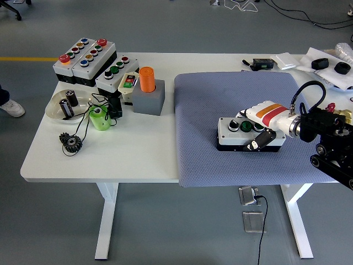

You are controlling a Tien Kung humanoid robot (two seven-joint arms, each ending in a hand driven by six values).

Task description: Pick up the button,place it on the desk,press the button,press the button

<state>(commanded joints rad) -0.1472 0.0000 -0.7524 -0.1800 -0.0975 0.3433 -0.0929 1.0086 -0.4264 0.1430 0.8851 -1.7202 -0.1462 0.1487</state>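
A white-topped, black-based button box [236,133] with a row of black and green buttons lies on the blue-grey mat [220,94] covering the right half of the white table [132,149]. My right hand [252,131] comes in from the right edge and is shut on the box's right end. Its thumb [257,143] lies along the front side and its fingers reach over the top and back. The hand hides the box's right end. The left arm is out of the picture.
Several other button boxes [85,55] stand at the back left, beside an orange cylinder on a grey block [148,91]. A white dish [55,109], a green cup [100,119] with wires and a black gear [71,143] lie in front of them. Loose items [325,63] lie at the back right.
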